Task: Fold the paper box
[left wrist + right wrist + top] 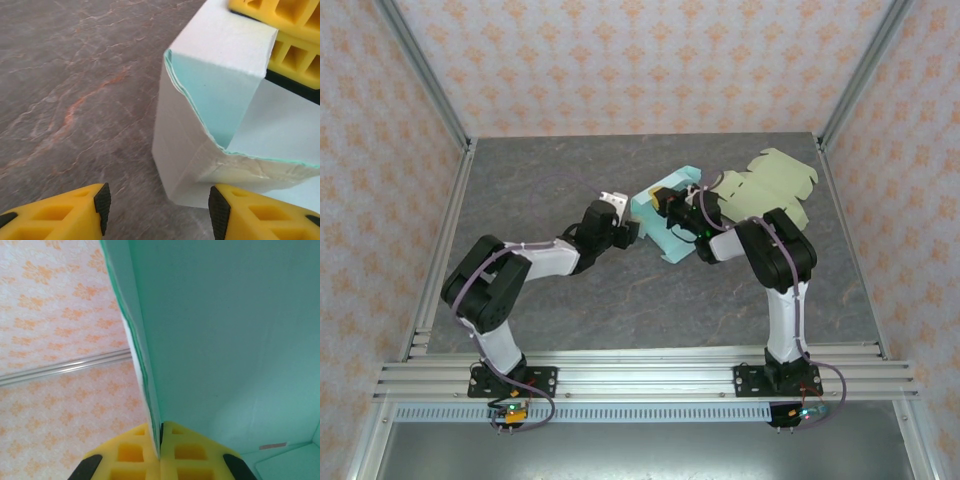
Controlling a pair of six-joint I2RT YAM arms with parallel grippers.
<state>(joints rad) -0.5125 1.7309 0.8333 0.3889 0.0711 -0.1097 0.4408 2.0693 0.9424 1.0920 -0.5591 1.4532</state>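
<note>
The paper box (665, 218) is pale teal, partly folded, and lies at the middle of the table. My right gripper (675, 207) is shut on one upright wall of it. In the right wrist view the yellow fingers (135, 452) pinch the wall's edge (150, 390), and the teal inside (225, 340) rises beside them. My left gripper (159, 207) stands open just in front of the box's near corner (195, 150), with nothing between its pads. The right gripper's yellow fingers (285, 30) sit on the box's top edge in the left wrist view.
A flat pale-yellow paper cut-out (775, 185) lies at the back right, close behind the right arm. The grey marbled table (550, 190) has free room on the left and in front. Aluminium frame posts (445, 230) and patterned walls bound the table.
</note>
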